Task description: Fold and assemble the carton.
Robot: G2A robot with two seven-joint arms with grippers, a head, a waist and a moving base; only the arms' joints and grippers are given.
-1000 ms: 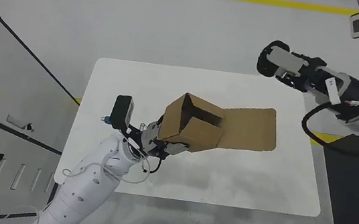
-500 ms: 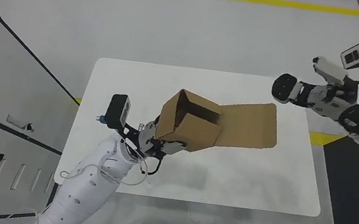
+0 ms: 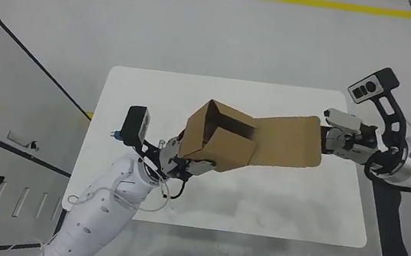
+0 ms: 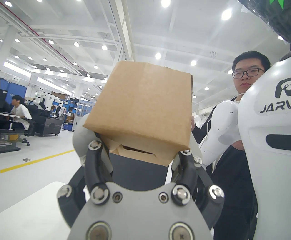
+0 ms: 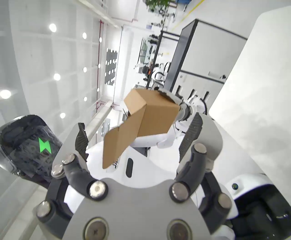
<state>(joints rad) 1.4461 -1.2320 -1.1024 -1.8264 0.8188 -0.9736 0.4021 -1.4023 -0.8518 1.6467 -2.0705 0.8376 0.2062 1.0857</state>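
Left gripper [image 3: 178, 158] squeezes the carton [image 3: 219, 139]; right gripper [image 5: 138, 129], open and empty, maybe touching the flap [image 3: 289, 142], should grab it straight.

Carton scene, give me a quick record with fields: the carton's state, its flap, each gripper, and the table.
carton: brown, partly folded, held in the air
flap: long, unfolded, sticking out from the carton's open side
left gripper: shut on one end of the carton
right gripper: open, by the flap's free edge; contact unclear
table: white, beneath the carton
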